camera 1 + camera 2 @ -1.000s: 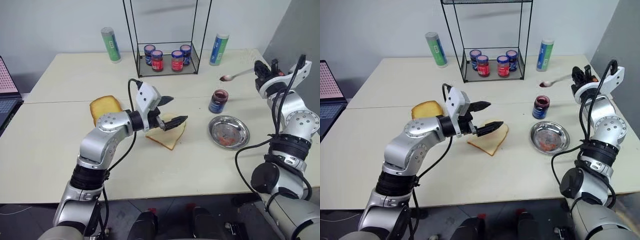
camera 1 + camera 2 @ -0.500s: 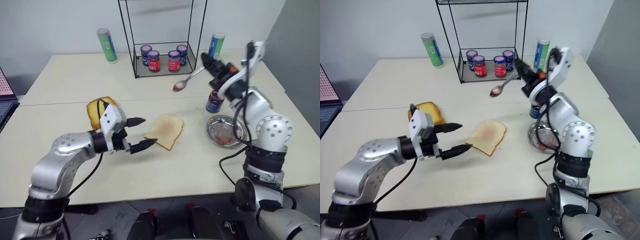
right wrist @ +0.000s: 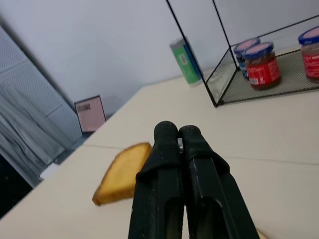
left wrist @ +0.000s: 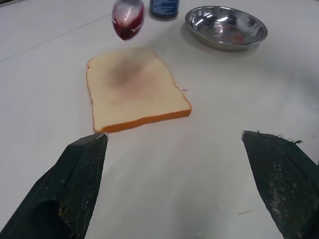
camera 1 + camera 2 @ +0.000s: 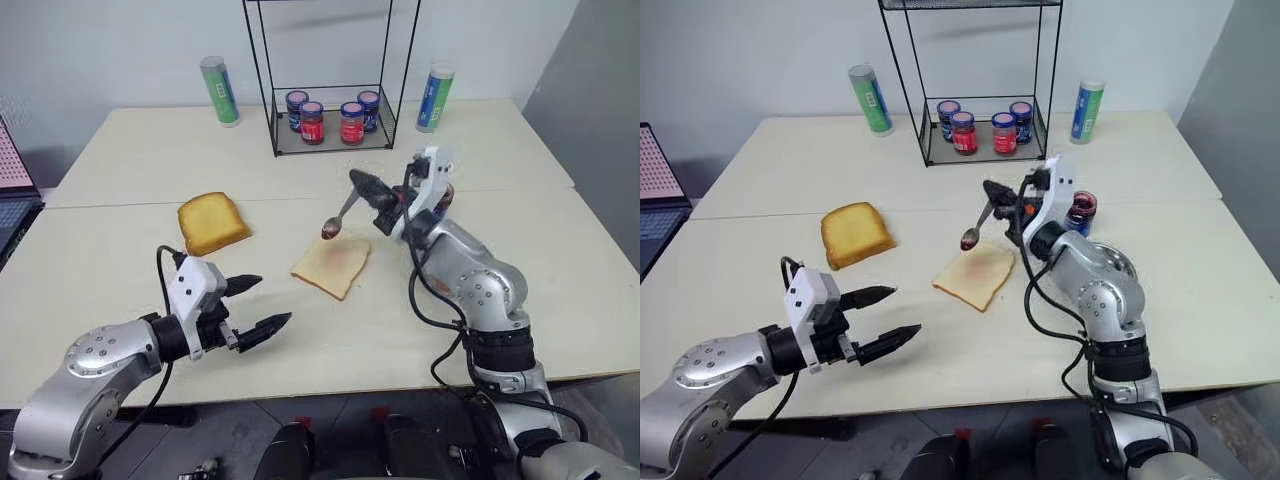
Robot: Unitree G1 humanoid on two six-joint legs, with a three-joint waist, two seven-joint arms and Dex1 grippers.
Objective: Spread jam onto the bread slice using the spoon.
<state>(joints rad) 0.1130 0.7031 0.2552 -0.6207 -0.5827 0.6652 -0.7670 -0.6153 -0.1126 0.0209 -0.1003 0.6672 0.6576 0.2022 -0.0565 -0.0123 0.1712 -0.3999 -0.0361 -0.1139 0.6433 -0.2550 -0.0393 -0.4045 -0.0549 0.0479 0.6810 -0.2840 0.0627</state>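
The pale bread slice [image 5: 331, 266] lies flat on the table's middle. Just above its far edge hangs the silver spoon [image 5: 337, 219], bowl down, with dark red jam [image 4: 127, 24] in the bowl. My right gripper [image 5: 362, 186] is shut on the spoon's handle and comes in from the right. In the right wrist view its fingers [image 3: 178, 137] are pressed together. My left gripper [image 5: 262, 304] stands open near the front left, a short way off the bread and touching nothing. The left wrist view shows its fingers [image 4: 82, 179] spread wide short of the bread slice [image 4: 133, 89].
A thicker golden toasted slice [image 5: 213, 221] lies to the left. An open jam jar [image 5: 1081, 211] stands behind my right arm, a round steel dish [image 4: 227, 27] beside it. At the back are a wire rack [image 5: 330, 140] with several jars and two tall cans [image 5: 220, 90] [image 5: 432, 97].
My right arm swung left and down, carrying the spoon from beside the jar to above the bread. My left gripper, still open, drew back from the bread to the front left.
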